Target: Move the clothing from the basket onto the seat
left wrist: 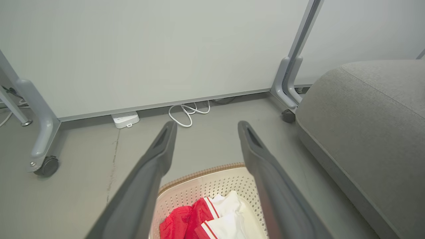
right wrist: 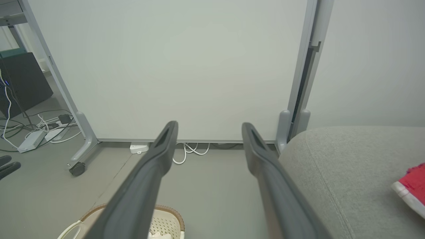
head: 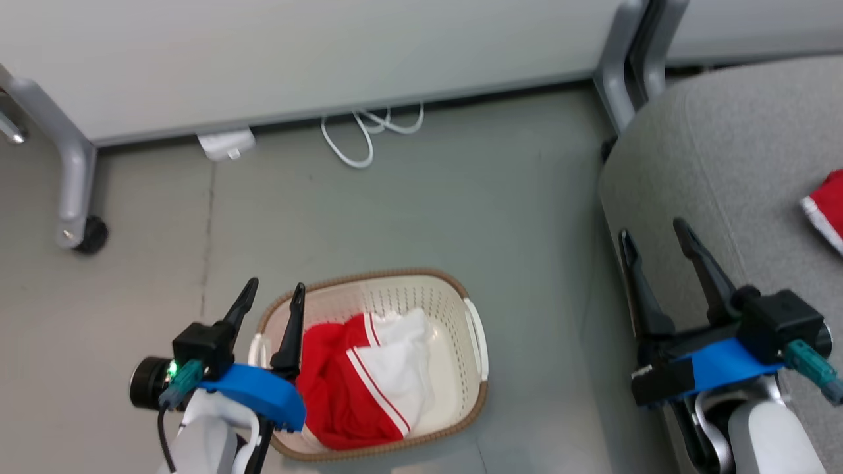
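The cream basket (head: 461,309) with a brown rim stands on the floor, and red-and-white clothing (head: 355,388) lies bunched inside it. The same basket (left wrist: 206,186) and clothing (left wrist: 212,219) show low in the left wrist view. My left gripper (head: 275,289) is open above the basket's left rim, holding nothing. My right gripper (head: 655,237) hangs open and empty at the left edge of the grey seat (head: 744,158). Another red garment with white trim (head: 826,207) lies on the seat at the far right, and this garment (right wrist: 411,186) also shows in the right wrist view.
A white partition panel (head: 296,59) on grey wheeled legs (head: 72,178) stands behind the basket. A white cable (head: 369,131) and a small white box (head: 227,143) lie at its foot. A second grey leg (head: 622,66) stands by the seat's back corner. Cables and a dark cabinet (right wrist: 23,79) are at far left.
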`<state>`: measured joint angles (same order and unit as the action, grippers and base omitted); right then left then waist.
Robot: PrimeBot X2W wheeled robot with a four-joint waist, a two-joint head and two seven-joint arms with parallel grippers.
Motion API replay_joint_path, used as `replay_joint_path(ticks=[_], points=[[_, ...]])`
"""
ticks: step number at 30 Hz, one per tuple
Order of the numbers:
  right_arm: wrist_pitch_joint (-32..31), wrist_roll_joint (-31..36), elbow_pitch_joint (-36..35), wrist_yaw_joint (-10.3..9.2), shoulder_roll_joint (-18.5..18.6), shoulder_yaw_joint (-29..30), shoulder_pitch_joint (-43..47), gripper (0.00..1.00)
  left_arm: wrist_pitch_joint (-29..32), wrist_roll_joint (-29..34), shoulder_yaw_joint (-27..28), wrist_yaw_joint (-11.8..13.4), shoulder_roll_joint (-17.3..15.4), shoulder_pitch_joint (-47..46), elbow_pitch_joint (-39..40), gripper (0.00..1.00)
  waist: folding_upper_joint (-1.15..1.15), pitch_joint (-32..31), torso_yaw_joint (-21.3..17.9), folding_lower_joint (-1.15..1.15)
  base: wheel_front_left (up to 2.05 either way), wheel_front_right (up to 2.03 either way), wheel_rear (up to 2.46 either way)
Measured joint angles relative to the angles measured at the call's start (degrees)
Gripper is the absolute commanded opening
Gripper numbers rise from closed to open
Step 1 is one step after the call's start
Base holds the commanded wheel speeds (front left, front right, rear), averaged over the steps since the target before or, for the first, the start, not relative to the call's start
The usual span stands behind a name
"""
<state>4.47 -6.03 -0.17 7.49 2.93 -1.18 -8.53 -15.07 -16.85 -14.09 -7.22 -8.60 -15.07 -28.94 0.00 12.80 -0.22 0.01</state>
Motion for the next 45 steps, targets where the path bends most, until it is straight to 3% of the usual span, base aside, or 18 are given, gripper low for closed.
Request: replay_joint_path(ticks=[13,25,33,38,45], points=[[2.9,0.1,-2.4,0.00,0.0,-5.1,-14.0,1.00,2.0,-1.5,-14.7,-0.2,-5.7,-18.2,-14.1,1.00,0.00,20.4,-5.5,0.01,0.00,0.00,0.00],[8.0,-5.0,-0.3,0.00,0.0,-10.9,-19.7,1.00,5.9,-3.5,-28.0,-0.2,-12.7,-31.7,-22.0,1.00,0.00,36.4,-13.8,0.01,0.00,0.00,0.00],[10.0,-8.4,1.6,0.00,0.0,-13.7,-21.3,1.00,10.0,-7.5,-34.6,-0.2,-16.3,-35.0,-24.1,1.00,0.00,42.7,-19.7,0.01,0.00,0.00,0.00],[10.4,-9.5,2.2,0.00,0.0,-14.5,-21.7,1.00,12.5,-8.3,-35.4,-0.1,-18.1,-36.9,-26.8,1.00,0.00,45.0,-21.9,0.01,0.00,0.00,0.00],[10.5,-9.7,1.2,0.00,0.0,-13.5,-21.3,1.00,11.4,-6.2,-36.4,4.6,-17.3,-39.5,-29.3,1.00,0.00,46.3,-21.8,0.00,0.00,0.00,0.00]])
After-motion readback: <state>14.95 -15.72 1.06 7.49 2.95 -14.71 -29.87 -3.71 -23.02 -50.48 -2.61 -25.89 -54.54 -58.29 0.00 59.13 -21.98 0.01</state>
